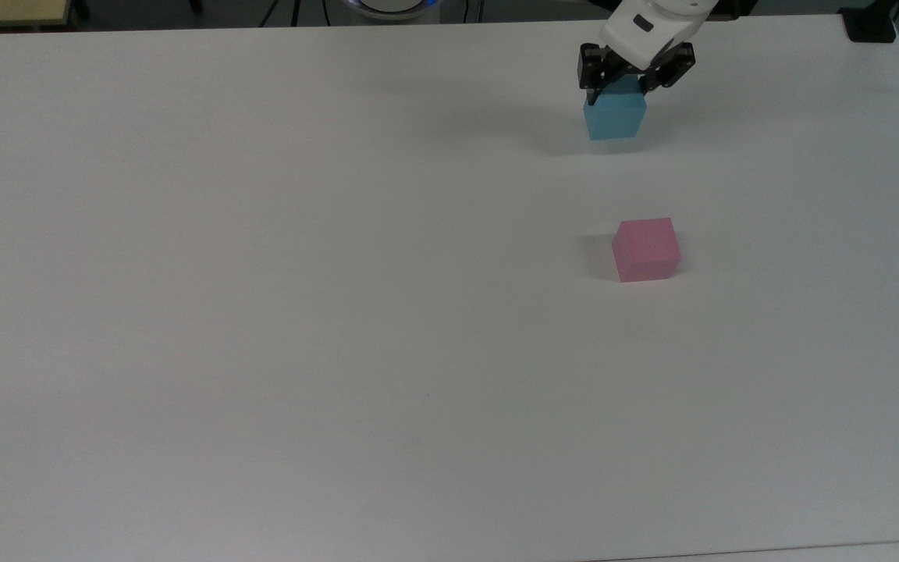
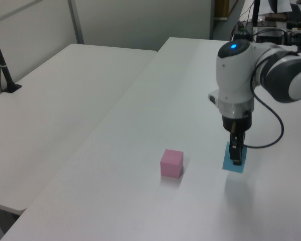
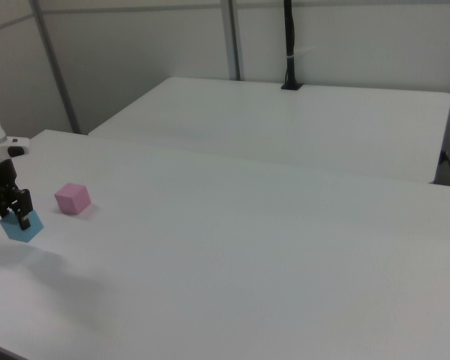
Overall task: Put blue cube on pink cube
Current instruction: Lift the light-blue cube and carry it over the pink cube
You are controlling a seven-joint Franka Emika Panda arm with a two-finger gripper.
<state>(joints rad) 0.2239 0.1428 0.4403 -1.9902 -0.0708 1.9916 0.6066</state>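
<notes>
Gripper (image 1: pixel 616 92) fingers are clamped on the blue cube (image 1: pixel 614 119), gripping it from above — the cube hangs clear of the white table (image 1: pixel 262 312), with its shadow on the surface beneath it in the left view. In the top view it sits near the far edge, towards the top view's right. The pink cube (image 1: pixel 645 249) rests on the table, apart from the blue one — below it in the top view, to its left in the left view
</notes>
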